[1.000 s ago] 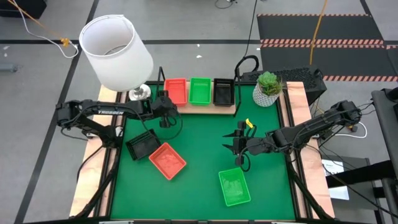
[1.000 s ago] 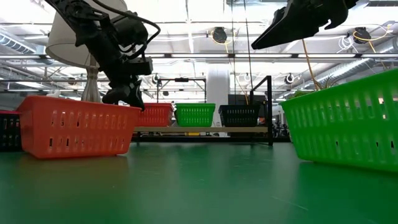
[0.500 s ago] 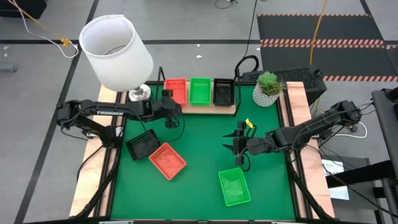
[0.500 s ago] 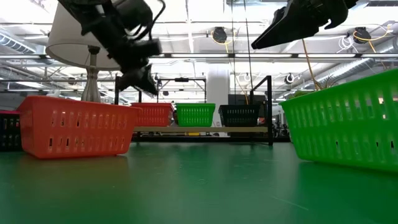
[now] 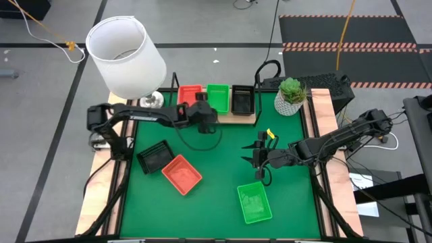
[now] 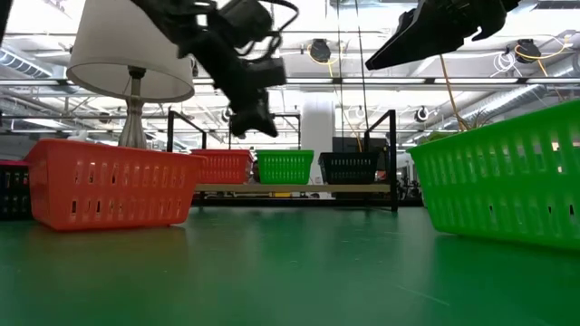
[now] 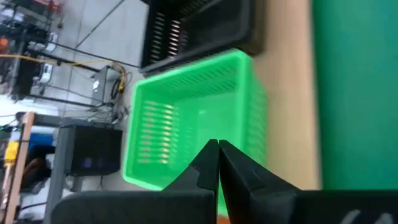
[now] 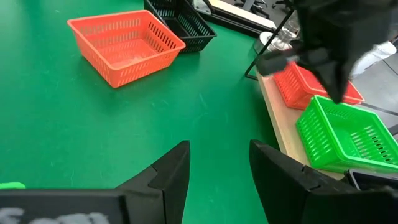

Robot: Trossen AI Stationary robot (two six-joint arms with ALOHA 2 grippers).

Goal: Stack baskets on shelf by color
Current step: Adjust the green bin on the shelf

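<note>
On the light-wood shelf at the table's far edge stand an orange-red basket, a green basket and a black basket, side by side. My left gripper is shut and empty, in the air at the near side of the shelf's green basket. Three loose baskets rest on the green mat: black, orange-red and green. My right gripper is open and empty, above the mat just beyond the loose green basket.
A white lamp stands at the far left corner beside the shelf. A potted plant stands at the far right corner. The shelf's black wire ends rise at both sides. Bare mat lies between the arms.
My left gripper has risen a little and gone toward the table's right edge along the shelf, from in front of the orange-red basket to in front of the green one. No basket has moved.
</note>
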